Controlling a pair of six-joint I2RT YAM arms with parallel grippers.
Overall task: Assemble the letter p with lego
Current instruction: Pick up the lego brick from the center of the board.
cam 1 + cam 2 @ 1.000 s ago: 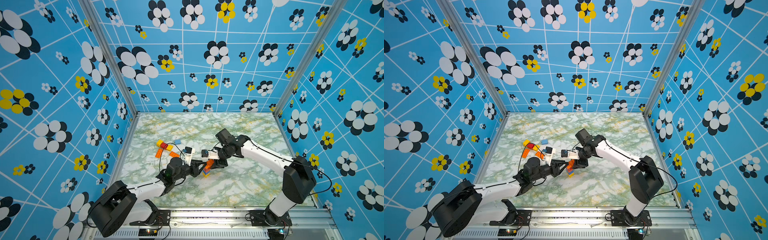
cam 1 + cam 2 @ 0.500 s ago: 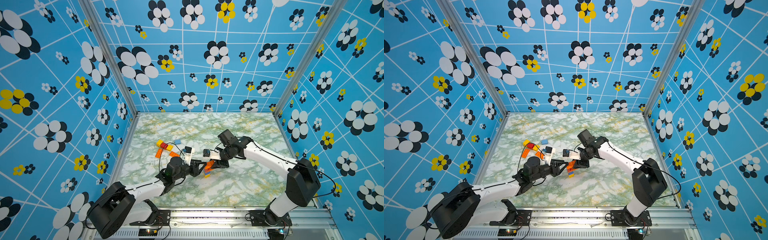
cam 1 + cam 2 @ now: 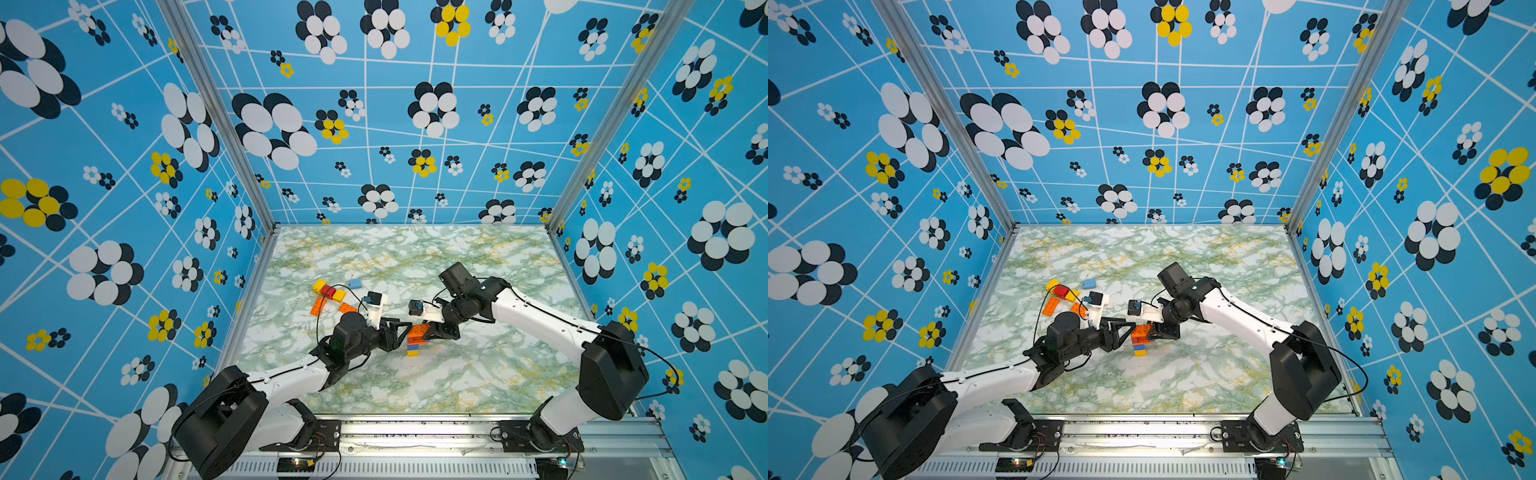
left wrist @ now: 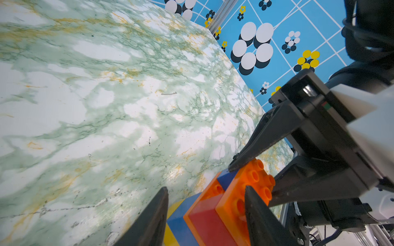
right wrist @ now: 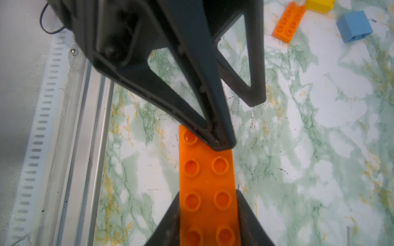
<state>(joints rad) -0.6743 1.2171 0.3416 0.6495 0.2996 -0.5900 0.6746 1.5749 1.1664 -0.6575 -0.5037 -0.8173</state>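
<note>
Starting with both top views, we locate the lego stack [image 3: 414, 343] [image 3: 1140, 340] near the middle of the surface [image 3: 478, 374], slightly toward its front edge. It shows yellow at the base, blue above and orange on top. The left gripper [image 3: 398, 332] and right gripper [image 3: 434, 330] meet at the stack from opposite sides, both close against it. The loose bricks [image 3: 328, 291] lie well apart, toward the left edge.

In the left wrist view, the left gripper [image 4: 205, 189] has its jaws moderately apart. The stack sits between them, and its bricks fill the space from one finger to the other. The right gripper [image 4: 251, 183] closes on the orange brick [image 4: 234, 202] that caps the stack.

In the right wrist view, the right gripper [image 5: 206, 193] clamps the orange brick [image 5: 204, 183] across its width, with a finger against each long side. The brick's long axis runs straight away from this gripper toward the left gripper [image 5: 238, 123]. One left fingertip [image 5: 219, 138] overlaps the brick's far end, and the other hangs off to the side, holding nothing.

We judge that the right arm controls the brick. The coming move turns on the left gripper closing on the joined piece before the right gripper opens. The left gripper is placed to take the far end.
</note>
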